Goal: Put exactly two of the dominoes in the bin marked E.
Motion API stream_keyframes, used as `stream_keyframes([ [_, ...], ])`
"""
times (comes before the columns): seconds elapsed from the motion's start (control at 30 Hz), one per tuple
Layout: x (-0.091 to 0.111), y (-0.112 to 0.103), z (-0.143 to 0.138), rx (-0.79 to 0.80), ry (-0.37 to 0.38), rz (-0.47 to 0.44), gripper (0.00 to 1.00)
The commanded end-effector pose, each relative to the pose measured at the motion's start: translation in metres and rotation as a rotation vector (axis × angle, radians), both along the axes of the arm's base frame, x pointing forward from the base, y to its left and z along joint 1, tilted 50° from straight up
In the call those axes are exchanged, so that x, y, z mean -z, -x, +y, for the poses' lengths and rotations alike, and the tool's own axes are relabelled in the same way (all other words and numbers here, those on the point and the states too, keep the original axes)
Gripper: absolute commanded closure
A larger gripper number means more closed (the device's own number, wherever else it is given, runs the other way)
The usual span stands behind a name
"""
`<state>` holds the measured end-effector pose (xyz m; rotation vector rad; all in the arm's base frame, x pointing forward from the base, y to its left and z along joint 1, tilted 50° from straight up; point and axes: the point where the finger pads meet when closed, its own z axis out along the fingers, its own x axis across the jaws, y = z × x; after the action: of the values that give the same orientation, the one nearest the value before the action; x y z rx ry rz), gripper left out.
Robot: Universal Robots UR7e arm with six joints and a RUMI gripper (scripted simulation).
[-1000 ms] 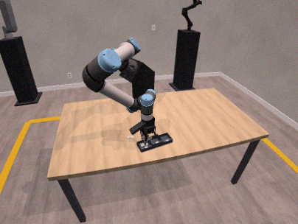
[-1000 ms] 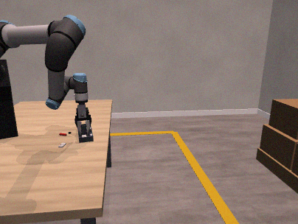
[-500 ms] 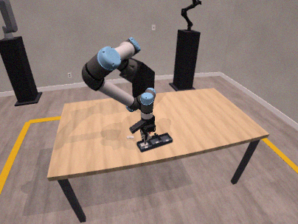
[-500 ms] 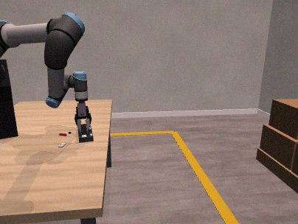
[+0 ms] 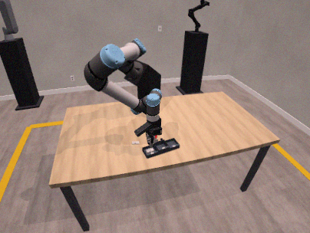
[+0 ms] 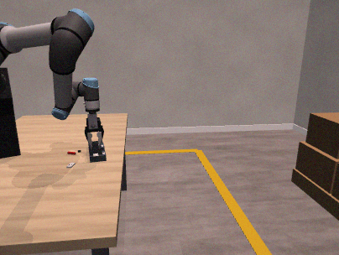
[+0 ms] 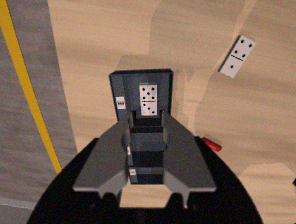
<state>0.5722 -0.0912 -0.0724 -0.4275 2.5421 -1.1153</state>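
Top view: the gripper (image 5: 151, 145) (image 6: 96, 144) (image 7: 147, 111) is at lower centre, over a dark row of bins (image 5: 161, 149) (image 6: 97, 158) (image 7: 114, 87). Exterior view: a domino (image 6: 70, 165) (image 7: 237, 56) lies lower left. Wrist view: fingers parted, holding nothing; one domino (image 7: 148, 100) in the upper-centre bin, another upper right.

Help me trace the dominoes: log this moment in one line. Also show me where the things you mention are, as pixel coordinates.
gripper (image 5: 152, 143) (image 6: 96, 147) (image 7: 147, 111): open, above bins | one domino (image 5: 150, 150) (image 6: 96, 154) (image 7: 148, 100): in end bin (image 5: 145, 152) (image 6: 97, 159) (image 7: 141, 72) | other domino (image 5: 135, 142) (image 6: 70, 165) (image 7: 237, 56): on table (image 5: 215, 123) (image 6: 63, 201) (image 7: 90, 40) | red piece (image 5: 156, 136) (image 6: 71, 153) (image 7: 212, 144): on table

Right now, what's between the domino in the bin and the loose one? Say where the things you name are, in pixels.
The bin's side wall (image 6: 91, 157) (image 7: 171, 90), then a strip of tabletop (image 5: 211, 123) (image 6: 63, 210) (image 7: 200, 75) with nothing on it; wrist view shows it.
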Motion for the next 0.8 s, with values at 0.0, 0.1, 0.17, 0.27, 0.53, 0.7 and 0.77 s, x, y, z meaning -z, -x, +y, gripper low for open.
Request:
stream_keyframes([
  [0.0, -0.008, 0.005, 0.008, -0.001, 0.000, -0.001, 0.81],
  [0.1, -0.011, 0.007, 0.011, -0.001, 0.000, -0.001, 0.81],
  [0.17, -0.011, 0.007, 0.011, -0.001, 0.000, -0.001, 0.81],
  [0.27, -0.011, 0.007, 0.011, -0.001, 0.000, -0.001, 0.81],
  [0.53, -0.021, 0.013, 0.022, -0.001, 0.000, -0.001, 0.00],
  [0.7, -0.029, 0.018, 0.029, -0.001, 0.000, -0.001, 0.00],
  [0.77, -0.034, 0.022, 0.035, -0.001, 0.000, -0.001, 0.00],
])
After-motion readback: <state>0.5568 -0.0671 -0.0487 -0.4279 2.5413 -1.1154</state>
